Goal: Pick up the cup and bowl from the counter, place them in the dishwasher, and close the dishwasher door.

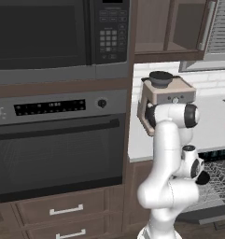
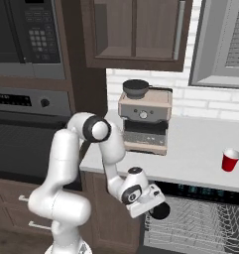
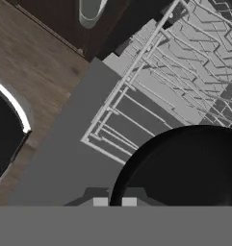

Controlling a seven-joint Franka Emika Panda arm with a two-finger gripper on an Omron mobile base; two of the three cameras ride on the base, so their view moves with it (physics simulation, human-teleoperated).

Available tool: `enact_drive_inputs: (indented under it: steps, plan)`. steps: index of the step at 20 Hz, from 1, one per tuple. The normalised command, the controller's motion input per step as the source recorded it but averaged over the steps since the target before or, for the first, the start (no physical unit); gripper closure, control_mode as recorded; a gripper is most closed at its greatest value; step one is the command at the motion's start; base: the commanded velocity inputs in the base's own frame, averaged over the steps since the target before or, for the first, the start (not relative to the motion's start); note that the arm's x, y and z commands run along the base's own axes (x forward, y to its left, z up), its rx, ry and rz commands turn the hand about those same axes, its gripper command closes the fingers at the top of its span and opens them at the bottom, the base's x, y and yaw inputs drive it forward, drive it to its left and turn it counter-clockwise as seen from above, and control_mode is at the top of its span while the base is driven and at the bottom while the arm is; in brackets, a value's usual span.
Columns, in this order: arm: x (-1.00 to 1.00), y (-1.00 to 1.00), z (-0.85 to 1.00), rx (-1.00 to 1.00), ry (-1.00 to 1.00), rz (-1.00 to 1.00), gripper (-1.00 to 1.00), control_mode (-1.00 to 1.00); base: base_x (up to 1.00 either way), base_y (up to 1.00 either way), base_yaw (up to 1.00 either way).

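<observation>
My gripper point(image 3: 114, 202) is shut on the rim of a black bowl point(image 3: 185, 168) and holds it low over the open dishwasher's grey wire rack point(image 3: 185, 62). From the right base view the bowl point(image 2: 161, 212) hangs at the rack's point(image 2: 200, 223) left front corner, below the hand point(image 2: 146, 201). It is the dark shape point(image 1: 202, 178) beside the wrist in the left base view. The dishwasher door point(image 3: 64, 158) lies dropped open, flat and dark grey. A red cup point(image 2: 231, 160) stands upright on the pale counter point(image 2: 200, 149), to the right.
A coffee machine point(image 2: 143, 119) with a dark bean hopper on top stands on the counter against the tiled wall. To the left are a black wall oven point(image 1: 58, 154), a microwave point(image 1: 48, 32) above it and drawers point(image 1: 62, 210) below. Wood floor point(image 3: 35, 72) borders the door.
</observation>
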Motion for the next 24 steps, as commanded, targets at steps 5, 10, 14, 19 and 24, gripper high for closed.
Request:
enact_drive_inputs:
  steps: [5, 10, 14, 19, 24]
  plan:
    - [0.03, -0.51, -0.50, 0.00, 0.00, -0.01, 1.00, -1.00, 0.00, 0.00, 0.00]
    - [0.04, -0.45, -0.48, 0.00, 0.00, 0.00, 1.00, -1.00, 0.00, 0.00, 0.00]
    - [0.25, -0.21, -0.41, 0.00, -0.02, 0.00, 1.00, -1.00, 0.00, 0.00, 0.00]
    - [0.42, -0.14, -0.15, 0.00, -0.09, 0.06, 1.00, -1.00, 0.00, 0.00, 0.00]
    - [0.26, -0.04, -0.11, 0.00, -0.19, 0.16, 1.00, -1.00, 0.00, 0.00, 0.00]
